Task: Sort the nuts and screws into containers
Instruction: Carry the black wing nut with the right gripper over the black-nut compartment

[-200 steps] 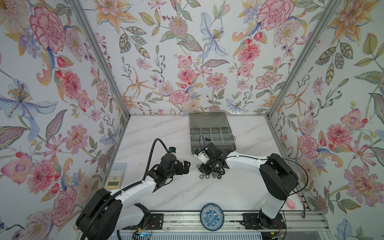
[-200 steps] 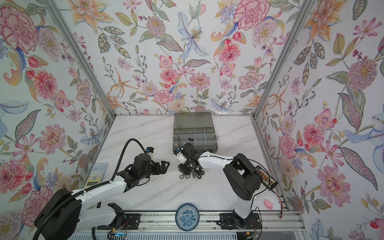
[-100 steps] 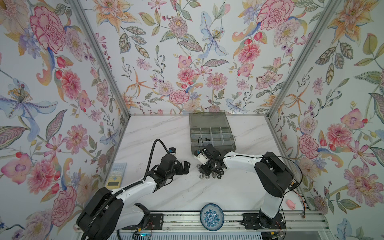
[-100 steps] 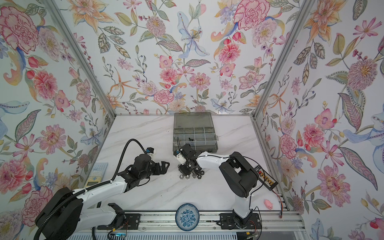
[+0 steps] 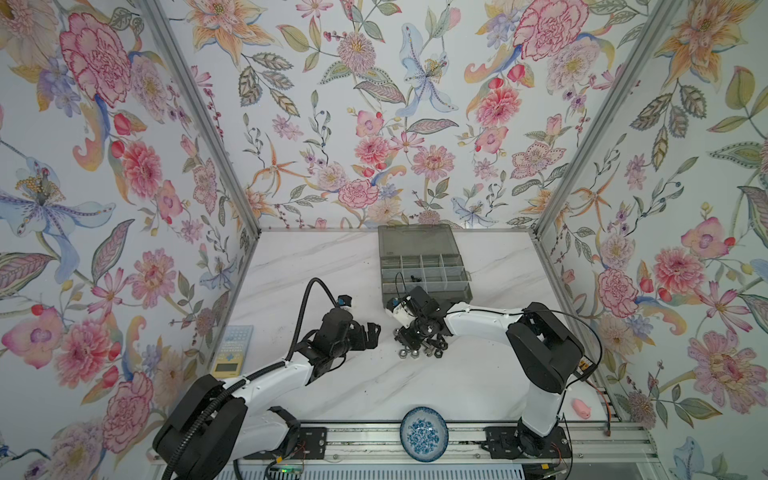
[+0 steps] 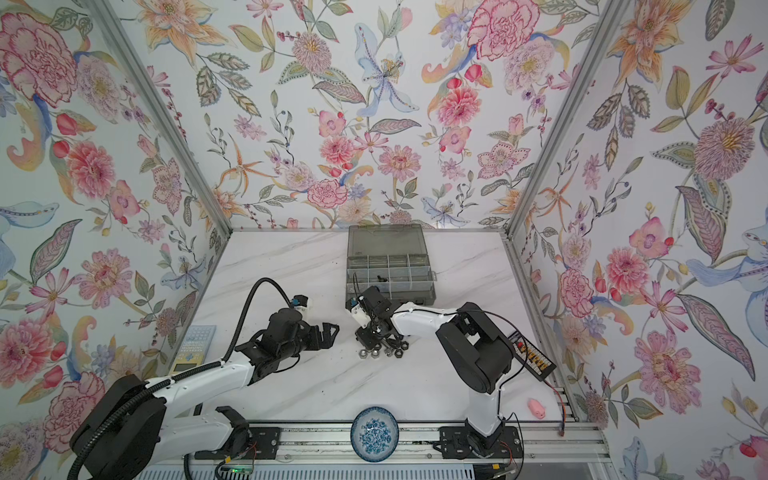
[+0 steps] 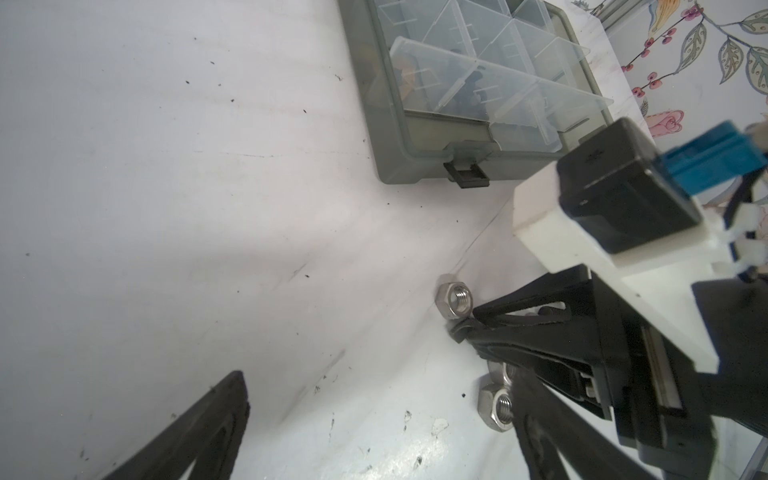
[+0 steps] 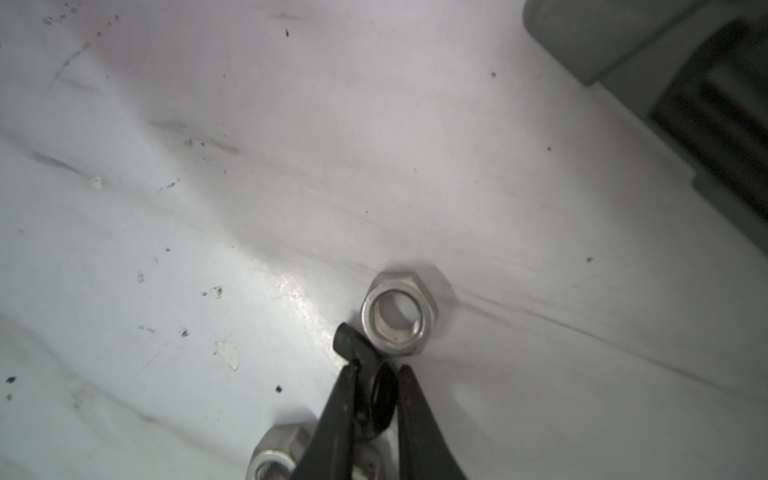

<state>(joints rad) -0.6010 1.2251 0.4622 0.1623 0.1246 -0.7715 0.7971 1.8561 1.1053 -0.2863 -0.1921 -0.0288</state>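
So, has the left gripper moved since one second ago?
No. In a top view the left gripper stays open at the same spot between the calculator and the nuts, no closer to the organiser box.

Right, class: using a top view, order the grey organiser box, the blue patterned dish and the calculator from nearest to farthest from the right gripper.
From the right gripper, shut on a black winged nut:
1. Organiser box, just behind it.
2. Dish, at the front edge.
3. Calculator, far left.
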